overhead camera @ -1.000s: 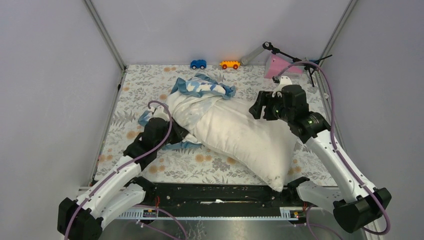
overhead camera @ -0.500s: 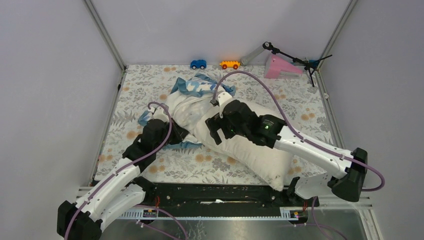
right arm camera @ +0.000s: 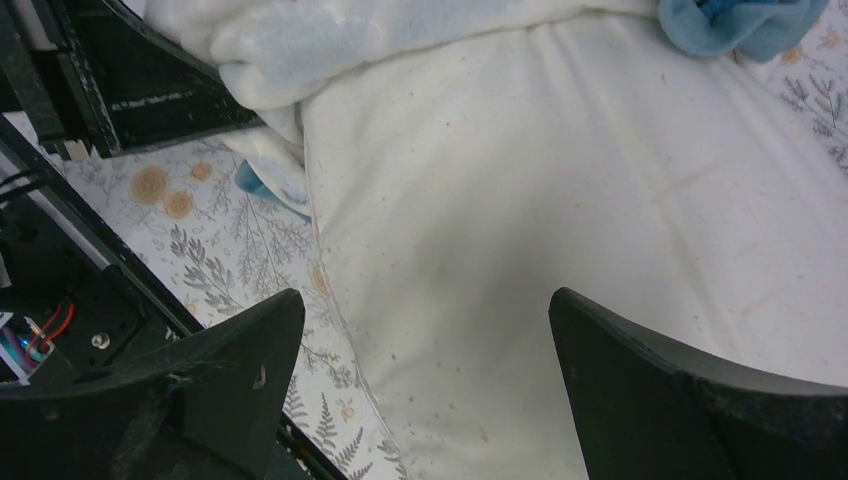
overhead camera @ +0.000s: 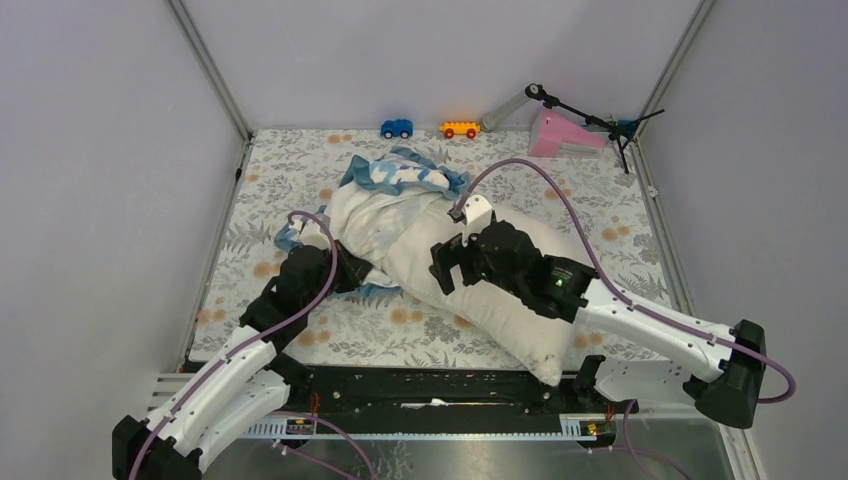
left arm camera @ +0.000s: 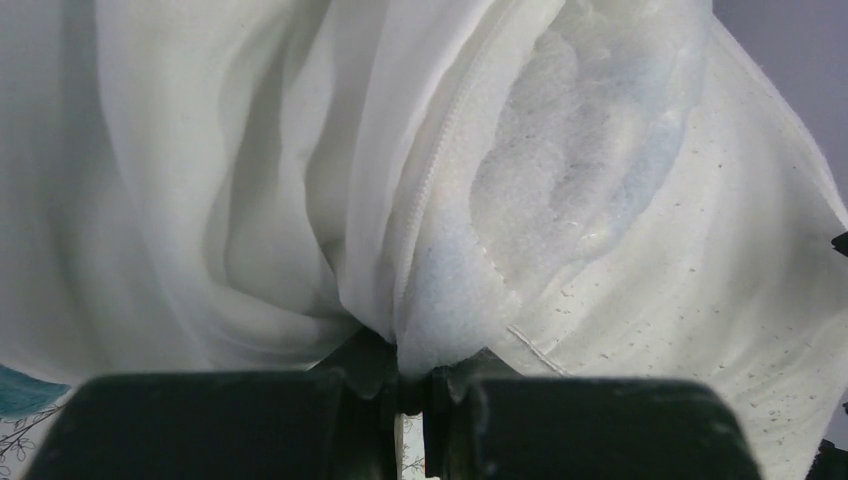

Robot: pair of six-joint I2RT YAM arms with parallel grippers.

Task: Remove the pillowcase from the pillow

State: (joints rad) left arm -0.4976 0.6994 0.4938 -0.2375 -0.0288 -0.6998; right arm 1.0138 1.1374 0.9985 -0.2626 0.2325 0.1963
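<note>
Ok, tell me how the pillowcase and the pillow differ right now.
The pillowcase is limp and bunched over the pillow's far end; the pillow is plump, mostly bare. The pillowcase shows blue print; the pillow is plain cream. The left jaws pinch the pillowcase; the right jaws hang open over the pillow.

The left gripper [left arm camera: 410, 385], bottom middle of its wrist view, is pinched tight, while the right gripper [right arm camera: 425, 390] has fingers wide apart near the bottom corners.

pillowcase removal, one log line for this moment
left hand shut on pillowcase | right hand open over pillow | pillowcase partly off
</note>
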